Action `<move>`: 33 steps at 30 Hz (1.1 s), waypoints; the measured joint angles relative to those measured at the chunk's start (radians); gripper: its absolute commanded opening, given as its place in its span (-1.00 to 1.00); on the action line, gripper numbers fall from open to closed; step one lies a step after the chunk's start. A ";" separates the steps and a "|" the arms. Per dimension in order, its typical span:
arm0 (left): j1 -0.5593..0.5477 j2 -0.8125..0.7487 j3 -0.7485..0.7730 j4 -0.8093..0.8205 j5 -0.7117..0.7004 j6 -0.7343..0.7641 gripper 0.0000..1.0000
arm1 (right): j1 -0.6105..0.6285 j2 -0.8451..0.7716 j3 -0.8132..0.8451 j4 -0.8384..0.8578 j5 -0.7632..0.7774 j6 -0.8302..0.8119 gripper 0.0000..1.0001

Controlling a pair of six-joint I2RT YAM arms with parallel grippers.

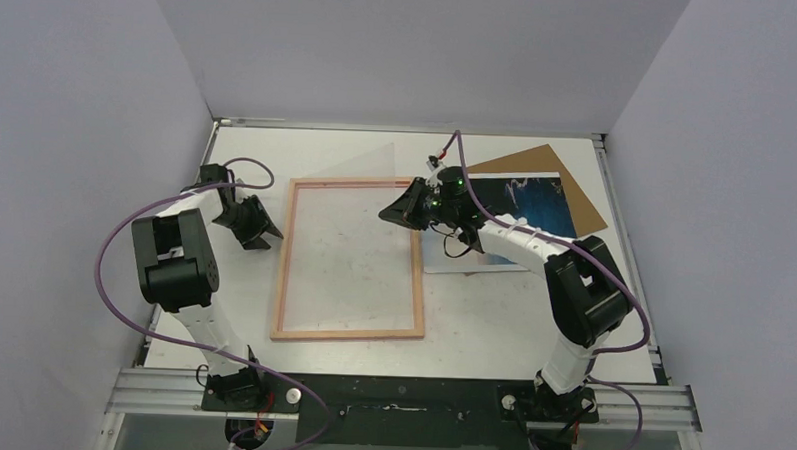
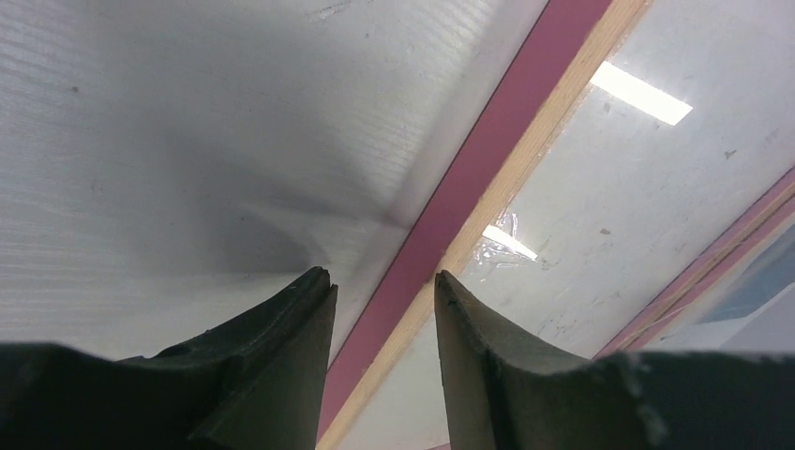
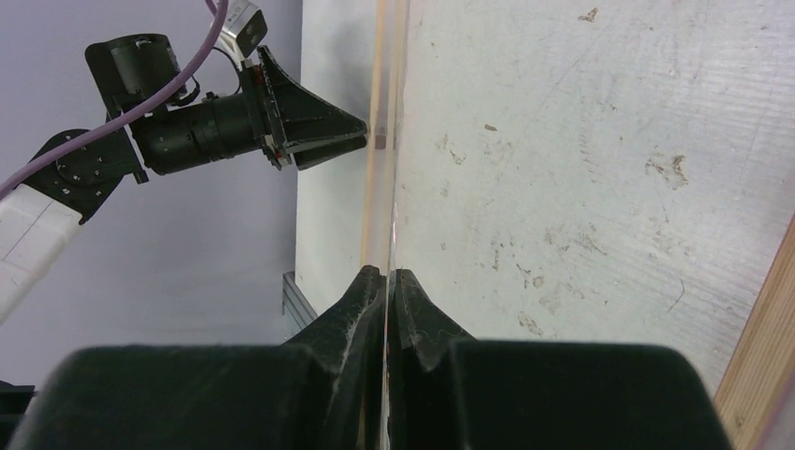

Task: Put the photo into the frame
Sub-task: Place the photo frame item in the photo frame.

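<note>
The frame [image 1: 349,333] lies flat mid-table, its light wood side up. In the left wrist view its pink and tan left rail [image 2: 487,159] runs between my fingers. My left gripper [image 1: 269,241] [image 2: 380,281] hovers at that left rail with its jaws apart and nothing in them. My right gripper [image 1: 387,214] [image 3: 386,274] is over the frame's upper right corner. It is shut on the edge of a clear sheet [image 1: 367,159] [image 3: 386,187], which slants up over the frame. The photo [image 1: 530,202], blue sea side up, lies to the right of the frame.
A brown cardboard backing board [image 1: 552,165] lies under the photo at the back right. White walls enclose the table on three sides. A metal rail [image 1: 409,395] runs along the near edge, by the arm bases.
</note>
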 measured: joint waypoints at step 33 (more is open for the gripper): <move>0.000 0.038 0.000 0.037 0.097 -0.027 -0.32 | -0.051 0.029 -0.086 0.078 -0.039 -0.010 -1.00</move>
